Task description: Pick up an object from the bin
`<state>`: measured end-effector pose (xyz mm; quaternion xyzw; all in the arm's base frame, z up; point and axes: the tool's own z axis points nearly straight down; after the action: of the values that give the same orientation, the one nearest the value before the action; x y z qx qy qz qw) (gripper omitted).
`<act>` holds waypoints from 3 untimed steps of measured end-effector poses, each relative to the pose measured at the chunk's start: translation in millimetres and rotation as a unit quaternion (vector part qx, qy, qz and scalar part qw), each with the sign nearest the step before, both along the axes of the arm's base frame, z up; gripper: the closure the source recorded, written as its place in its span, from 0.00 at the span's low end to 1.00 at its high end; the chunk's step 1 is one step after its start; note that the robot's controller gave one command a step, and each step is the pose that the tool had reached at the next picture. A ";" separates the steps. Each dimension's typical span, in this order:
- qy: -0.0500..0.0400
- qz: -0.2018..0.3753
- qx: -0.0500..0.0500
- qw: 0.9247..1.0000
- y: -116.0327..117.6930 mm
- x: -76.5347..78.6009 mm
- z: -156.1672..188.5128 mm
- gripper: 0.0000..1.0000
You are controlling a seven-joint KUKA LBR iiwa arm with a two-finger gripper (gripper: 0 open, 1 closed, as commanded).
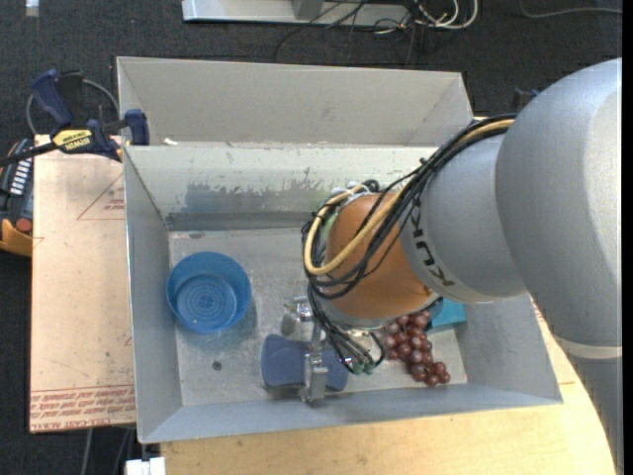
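At left on the floor of the bin (148,295): 1 light blue round dish (208,293), lying flat with its open side up, well apart from everything else. Near centre, close to the near wall: 1 dark blue blocky thing (281,362) with soft edges, exact kind unclear. Down at its right side sits the gripper (316,369), its metal overlapping the block's right edge. Cannot tell whether it is set wide or narrow, nor whether the block is gripped. On the far side of it, the orange wrist cover (371,255), looped in black and yellow cables (318,250), covers the bin's middle. Just right of the gripper: 1 bunch of dark red grapes (415,349) on the floor, trailing toward the near right corner. Further right, a turquoise scrap (450,313) beside the arm, mostly hidden. The grey arm (534,206) enters from the right.
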<state>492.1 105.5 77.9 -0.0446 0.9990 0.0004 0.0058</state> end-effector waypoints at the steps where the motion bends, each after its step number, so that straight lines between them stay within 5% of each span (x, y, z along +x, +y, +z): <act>1: -0.007 -0.045 0.003 0.999 -4.2 -8.7 -5.9 0.00; 2: -0.001 -0.002 0.001 1.000 0.3 -0.1 -0.6 1.00; 3: -0.001 -0.002 0.001 1.000 0.2 -0.1 -0.6 1.00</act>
<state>492.0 105.7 77.4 -0.0423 0.9991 0.0012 0.0064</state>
